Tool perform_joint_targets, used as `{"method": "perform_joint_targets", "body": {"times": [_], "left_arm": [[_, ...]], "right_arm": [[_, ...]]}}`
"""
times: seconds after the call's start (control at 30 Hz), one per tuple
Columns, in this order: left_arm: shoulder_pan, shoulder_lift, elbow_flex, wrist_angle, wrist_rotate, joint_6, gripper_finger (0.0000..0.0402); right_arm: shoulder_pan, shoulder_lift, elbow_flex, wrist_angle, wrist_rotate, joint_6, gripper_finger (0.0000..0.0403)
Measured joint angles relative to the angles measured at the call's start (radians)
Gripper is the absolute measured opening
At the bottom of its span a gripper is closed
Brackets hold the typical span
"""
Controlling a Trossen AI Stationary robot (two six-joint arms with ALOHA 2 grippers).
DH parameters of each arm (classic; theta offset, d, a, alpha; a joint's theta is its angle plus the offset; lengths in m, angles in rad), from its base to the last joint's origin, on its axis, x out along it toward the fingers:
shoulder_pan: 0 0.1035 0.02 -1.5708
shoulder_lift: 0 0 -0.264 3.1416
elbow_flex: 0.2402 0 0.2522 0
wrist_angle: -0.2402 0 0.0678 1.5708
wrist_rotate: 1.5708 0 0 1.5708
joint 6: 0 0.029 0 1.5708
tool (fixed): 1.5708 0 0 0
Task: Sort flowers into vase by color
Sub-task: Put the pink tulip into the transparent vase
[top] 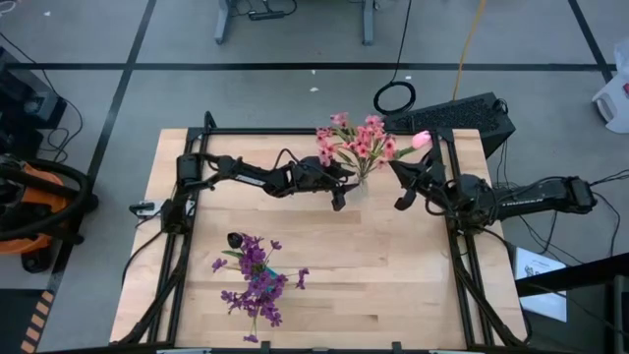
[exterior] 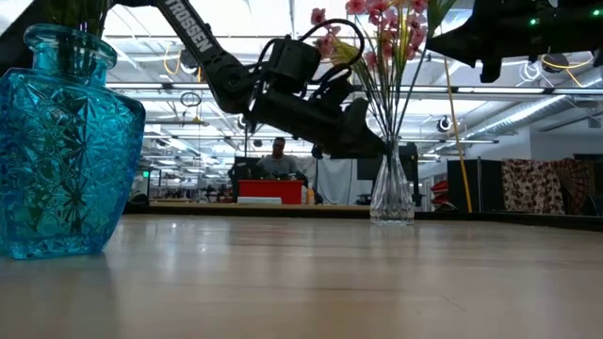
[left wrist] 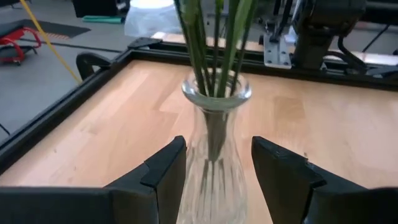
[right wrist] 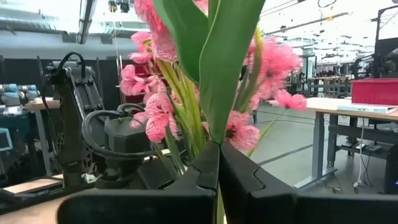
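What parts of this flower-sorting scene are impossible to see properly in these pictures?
- Low view: the blue vase is cut off by the left edge, and the purple flowers in it run out of the top.
- Left wrist view: the bottom edge cuts off the clear vase base, and the blooms are cut off above.
- Right wrist view: a green leaf, pinched in the right pincer, blocks the pink flowers.

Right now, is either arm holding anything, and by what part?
The right gripper is shut on a pink tulip, pinching its green stem and leaf. The left gripper has its jaws either side of the clear vase; contact cannot be told.
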State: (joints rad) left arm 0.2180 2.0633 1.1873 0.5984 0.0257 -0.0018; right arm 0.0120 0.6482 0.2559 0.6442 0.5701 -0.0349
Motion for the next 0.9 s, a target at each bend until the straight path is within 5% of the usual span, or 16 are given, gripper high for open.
{"method": "perform_joint_targets", "body": {"times": [0.9], "left_arm": [[0.002, 0.004, 0.0, 0.076, 0.0, 0.017, 0.0186]], "right_arm": [[-0.066, 0.223, 0.067, -0.021, -0.066, 0.129, 0.0]]}}
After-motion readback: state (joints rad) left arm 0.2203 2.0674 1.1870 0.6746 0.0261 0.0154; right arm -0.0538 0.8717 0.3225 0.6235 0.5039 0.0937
